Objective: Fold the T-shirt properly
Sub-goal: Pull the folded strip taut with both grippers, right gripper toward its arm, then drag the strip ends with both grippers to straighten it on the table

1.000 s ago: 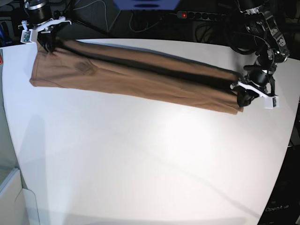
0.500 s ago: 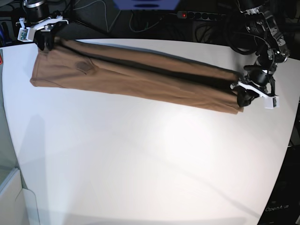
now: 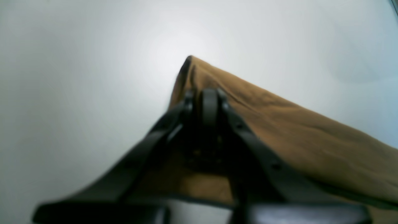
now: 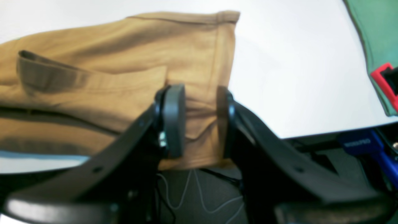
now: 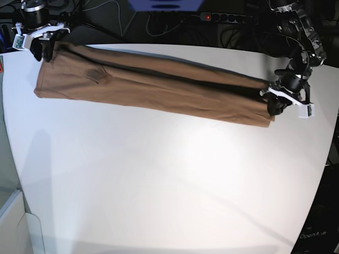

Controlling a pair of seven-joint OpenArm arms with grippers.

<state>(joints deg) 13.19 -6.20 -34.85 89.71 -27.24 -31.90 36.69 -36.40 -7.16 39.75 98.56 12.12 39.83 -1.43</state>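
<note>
The tan-brown cotton T-shirt (image 5: 175, 94) lies as a long folded strip on the white table (image 5: 169, 180), running from beneath the black right gripper (image 4: 200, 90) across to the black left gripper (image 3: 202, 93). The right gripper's fingers stand apart above its end of the strip, with cloth visible between them. The left gripper's jaws are closed together on the T-shirt, near the strip's other end.

r. jaws (image 5: 46, 57) now open, slightly left in base view; l. jaws (image 5: 271, 110) slightly up in base view
</note>
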